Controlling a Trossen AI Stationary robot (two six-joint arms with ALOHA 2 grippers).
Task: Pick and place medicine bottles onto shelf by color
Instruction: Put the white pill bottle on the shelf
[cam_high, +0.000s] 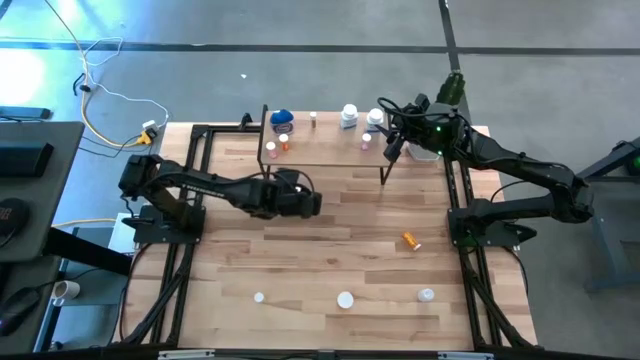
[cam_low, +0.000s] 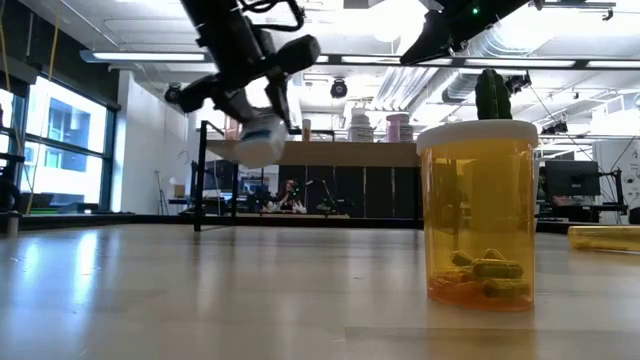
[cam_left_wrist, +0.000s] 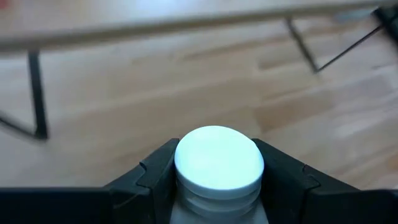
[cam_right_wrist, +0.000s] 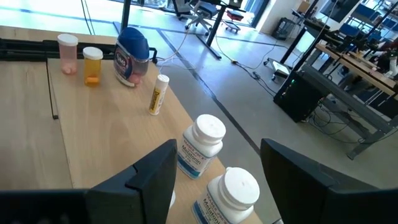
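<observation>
My left gripper (cam_high: 308, 202) is over the middle of the table, shut on a white bottle (cam_left_wrist: 217, 163), which also shows in the low view (cam_low: 262, 140). The shelf (cam_high: 325, 150) stands at the far side on thin black legs. On it stand a blue-lidded jar (cam_right_wrist: 132, 56), an orange bottle (cam_right_wrist: 92, 65), a pinkish vial (cam_right_wrist: 67, 53), a small yellow vial (cam_right_wrist: 158, 93) and two white blue-labelled bottles (cam_right_wrist: 200, 146). My right gripper (cam_right_wrist: 217, 186) is open above the shelf's right end, over the white bottles, touching nothing. My left gripper pinches the white bottle between its two fingers (cam_left_wrist: 155, 177), on its sides just below the white cap (cam_left_wrist: 217, 158). The fingers slant downward. The bottle is tilted and lifted clear of the table, at about the height of the shelf top in the low view.
An orange bottle (cam_high: 411, 240) lies on the table right of centre. Three white-capped bottles (cam_high: 345, 299) stand near the front edge; one of them is an orange pill bottle close to the low camera (cam_low: 476, 215). A potted green plant (cam_high: 452, 90) stands at the far right.
</observation>
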